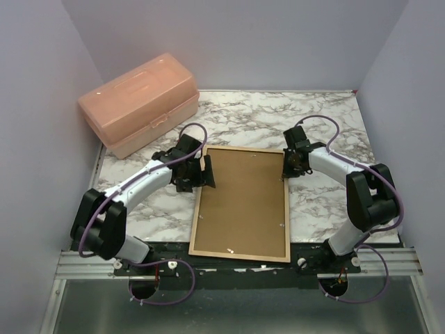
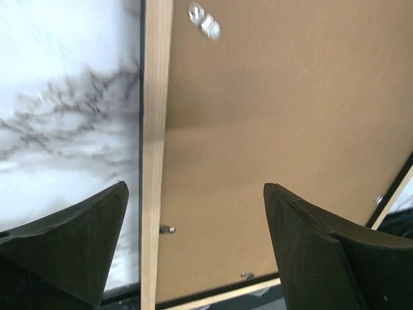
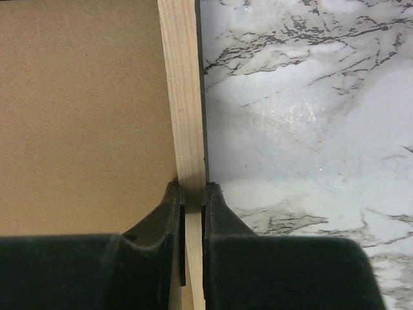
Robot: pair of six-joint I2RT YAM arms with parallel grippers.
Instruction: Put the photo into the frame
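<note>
Marbled counter (image 1: 327, 132), pink lidded box (image 1: 139, 101) at upper left by the wall; the frame (image 1: 197, 209) lies back-up at centre, a pale wood rim around a brown backing board (image 1: 243, 202). Near its upper left corner the left fingers (image 2: 71, 239) are spread wide, one over the marble and one over the board, with the left rail between them. Near the upper right corner the right fingers (image 3: 222, 213) pinch the right rail.
</note>
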